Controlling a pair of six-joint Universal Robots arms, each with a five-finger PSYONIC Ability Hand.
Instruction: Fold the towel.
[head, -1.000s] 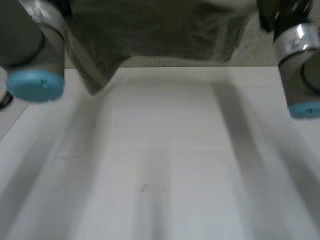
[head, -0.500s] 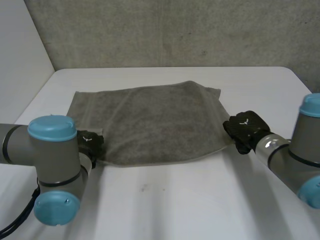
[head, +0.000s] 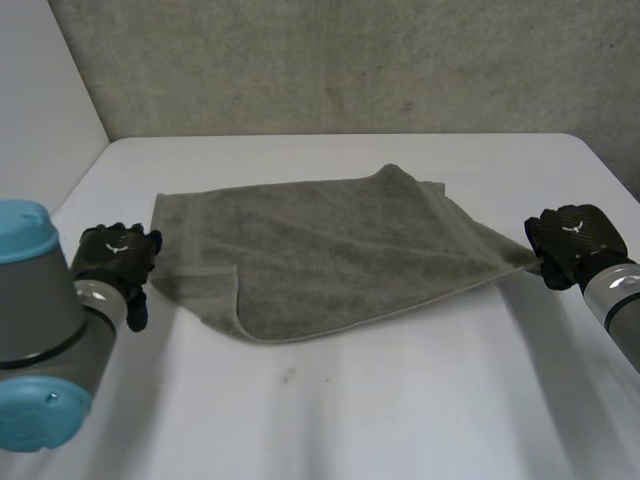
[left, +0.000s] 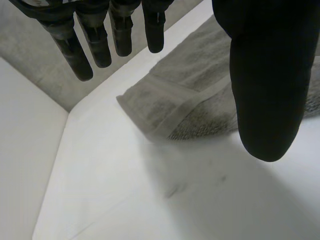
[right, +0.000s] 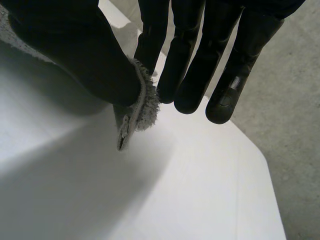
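At right robot hand (head: 572, 240): towel (head: 320, 250) corner pinched against thumb.
Left robot hand (head: 118, 258): spread, empty, beside towel's opposite end.

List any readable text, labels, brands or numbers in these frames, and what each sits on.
No words or numbers can be read in any view.
Back of the left hand: a small white mark, a squiggle, not legible as letters.
Back of the right hand: the same kind of white mark, not legible.
The towel: no tag or print visible.
The table: no print visible.
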